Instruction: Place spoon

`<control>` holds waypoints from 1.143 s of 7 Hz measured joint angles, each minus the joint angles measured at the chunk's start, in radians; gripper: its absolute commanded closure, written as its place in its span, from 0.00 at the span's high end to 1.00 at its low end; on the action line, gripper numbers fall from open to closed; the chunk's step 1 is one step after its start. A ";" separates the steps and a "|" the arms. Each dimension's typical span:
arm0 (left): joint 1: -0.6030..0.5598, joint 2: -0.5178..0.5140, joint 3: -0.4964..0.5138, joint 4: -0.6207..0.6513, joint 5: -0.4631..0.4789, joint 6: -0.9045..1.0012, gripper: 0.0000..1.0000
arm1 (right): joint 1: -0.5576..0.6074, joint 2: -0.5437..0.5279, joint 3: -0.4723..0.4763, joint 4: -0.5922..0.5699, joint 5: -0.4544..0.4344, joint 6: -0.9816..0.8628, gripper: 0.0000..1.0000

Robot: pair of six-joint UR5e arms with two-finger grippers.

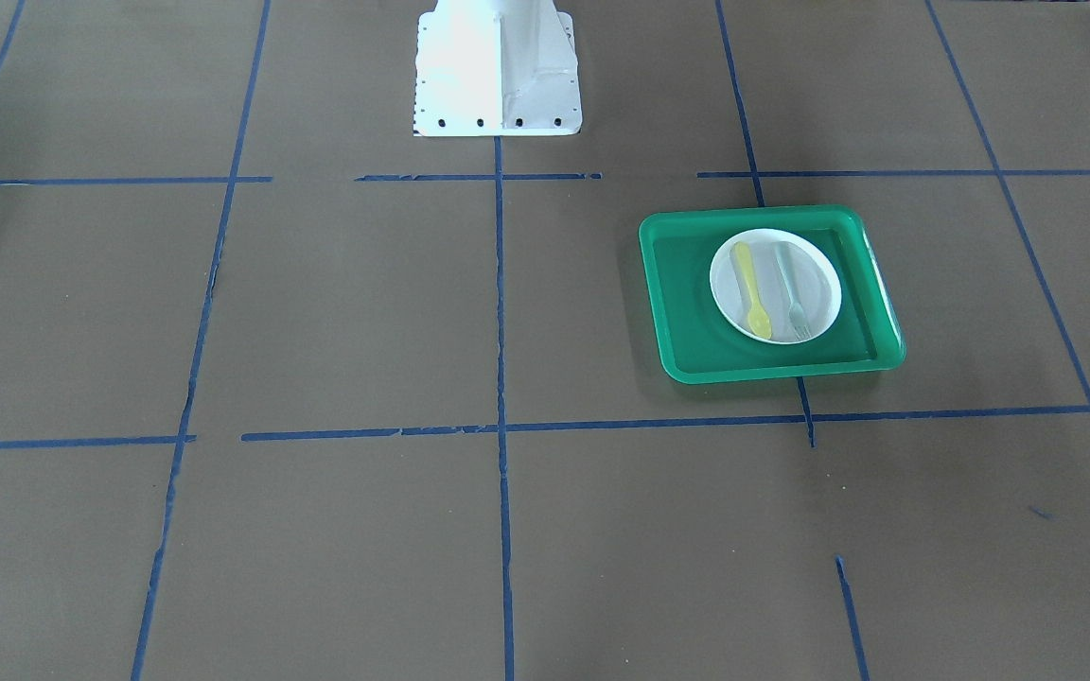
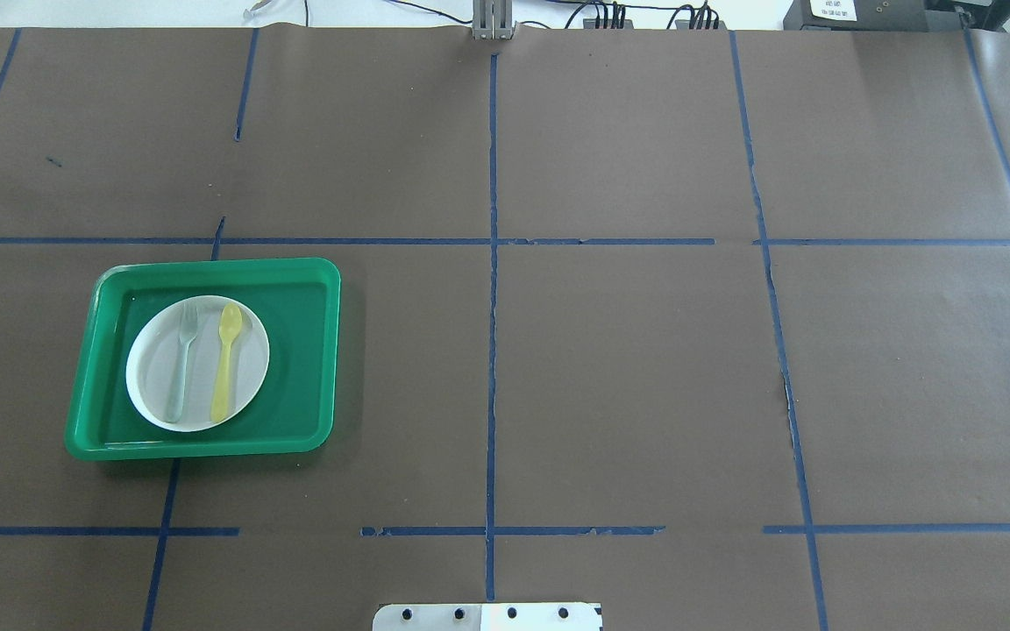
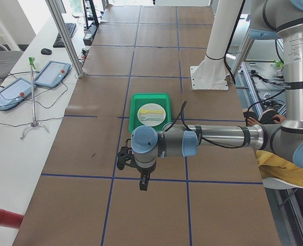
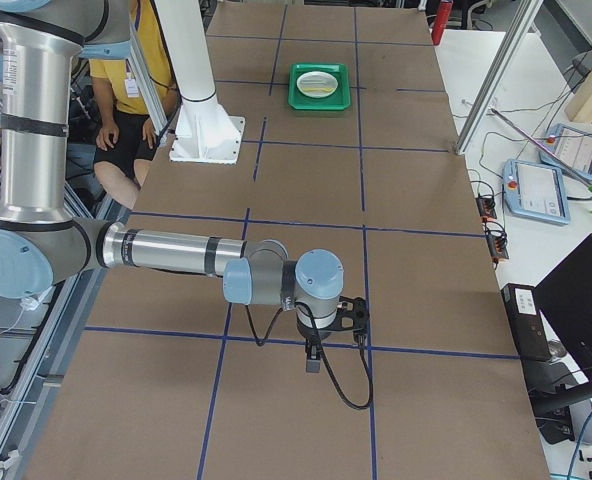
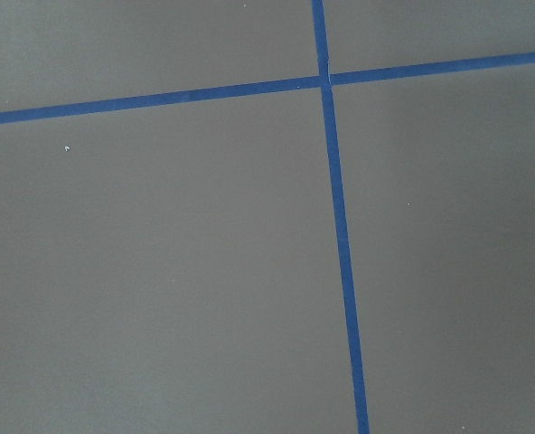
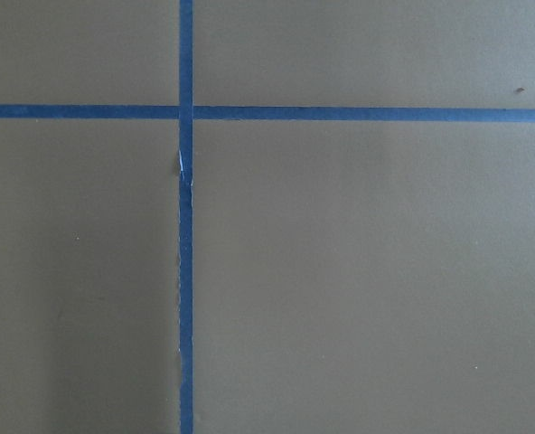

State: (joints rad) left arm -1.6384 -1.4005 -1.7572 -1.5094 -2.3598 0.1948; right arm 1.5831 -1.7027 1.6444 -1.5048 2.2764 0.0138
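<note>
My left hand [image 3: 143, 185] and right hand [image 4: 313, 362] hang over bare surface [image 2: 628, 377] at opposite ends, open or closed I cannot tell, while the spoon [image 2: 226, 361] lies parallel beside the fork [image 2: 181, 361] on the plate [image 2: 251, 372] in the tray [image 2: 303, 350], a setting I judge finished.

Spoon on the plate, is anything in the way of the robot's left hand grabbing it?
Nothing visible is. The spoon lies uncovered on the white plate in the green tray, the fork beside it but apart. The left gripper hangs over the table, and only the tray's low rim lies between them.
</note>
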 measured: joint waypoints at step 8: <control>0.325 -0.046 -0.115 -0.385 0.082 -0.426 1.00 | 0.000 0.000 0.000 0.000 0.000 0.000 1.00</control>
State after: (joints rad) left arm -1.3134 -1.4465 -1.8718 -1.8949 -2.2774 -0.2314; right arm 1.5831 -1.7027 1.6444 -1.5049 2.2765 0.0138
